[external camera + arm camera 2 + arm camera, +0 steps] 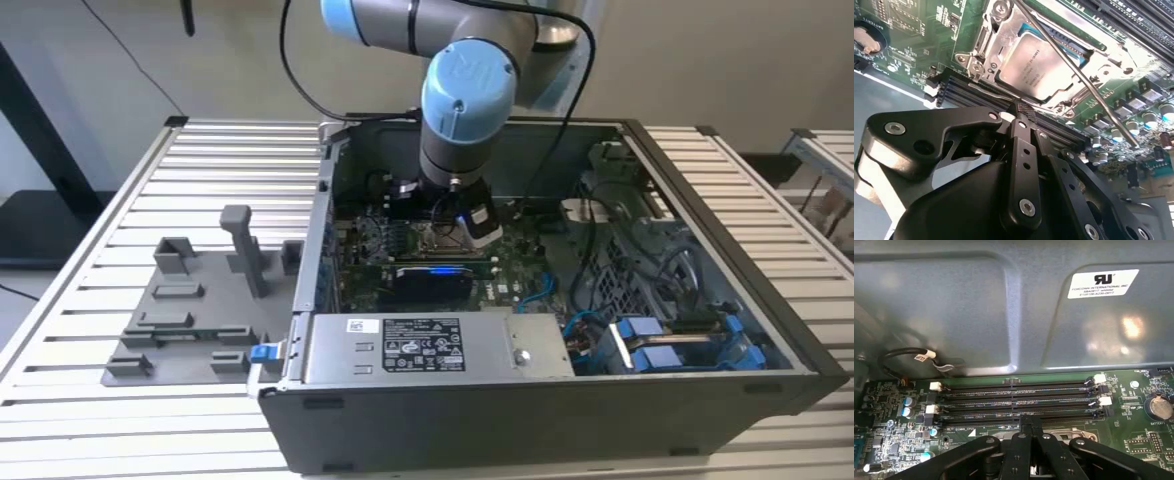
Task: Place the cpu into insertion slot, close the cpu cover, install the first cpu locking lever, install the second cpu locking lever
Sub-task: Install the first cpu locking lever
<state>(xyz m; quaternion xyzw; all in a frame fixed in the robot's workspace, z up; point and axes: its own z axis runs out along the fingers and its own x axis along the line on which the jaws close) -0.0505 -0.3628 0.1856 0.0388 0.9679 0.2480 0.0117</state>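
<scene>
Second wrist view places the gripper (1021, 112) just beside the insertion slot (999, 70), at the slot's edge nearest the memory slots (1014, 400). We see its fingers drawn together with their tips meeting, and nothing visible between them. We judge the gripper empty and closed.

Progress, taking the slot as landmark:
- The cpu (1041, 62) lies flat inside the slot, so we judge the placing step done.
- The cpu cover (1004, 30) lies down around the cpu, its square window exposing the chip's metal top. We judge the cover closed.
- One locking lever (1079, 75), a thin bright rod, crosses diagonally over the slot and its free end stands out over the capacitors (1134, 107) beyond the slot. We judge it not yet latched.
- We cannot tell how the other lever stands.

Appearance of the cpu: a flat square with a silver-tan top carrying faint print, level in its seat, with a blue strip showing along its far edge under the cover.

Exterior view shows the arm (461, 100) reaching down into the open computer case (561, 400), with the gripper (470, 222) over the motherboard (514, 280) at the slot.
</scene>
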